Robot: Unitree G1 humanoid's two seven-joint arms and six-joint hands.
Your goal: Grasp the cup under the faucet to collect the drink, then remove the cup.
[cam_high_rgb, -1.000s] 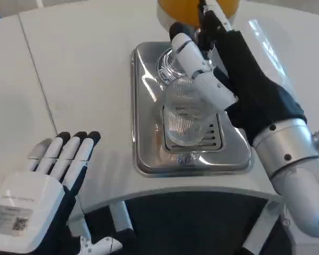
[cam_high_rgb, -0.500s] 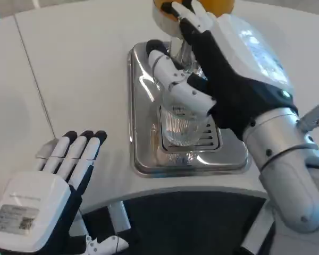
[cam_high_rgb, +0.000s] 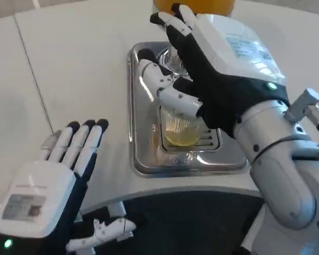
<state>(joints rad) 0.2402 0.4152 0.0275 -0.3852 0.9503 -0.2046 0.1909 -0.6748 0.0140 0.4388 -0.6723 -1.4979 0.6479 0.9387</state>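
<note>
Our right robot hand point(cam_high_rgb: 202, 79) is above the cup point(cam_high_rgb: 179, 127), part-filled with yellow drink, on the steel drip tray point(cam_high_rgb: 143, 154) near the worktop's point(cam_high_rgb: 80, 64) front edge; our left robot hand point(cam_high_rgb: 53, 180) lies released.

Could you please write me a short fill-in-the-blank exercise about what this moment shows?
1. The clear ribbed plastic cup holds some ____ liquid.
2. The cup stands on the shiny ____ drip tray.
3. The ____ hand is above the cup.
4. The left hand rests with fingers ____, holding nothing.

Missing words: yellow; metal; right; apart
</note>
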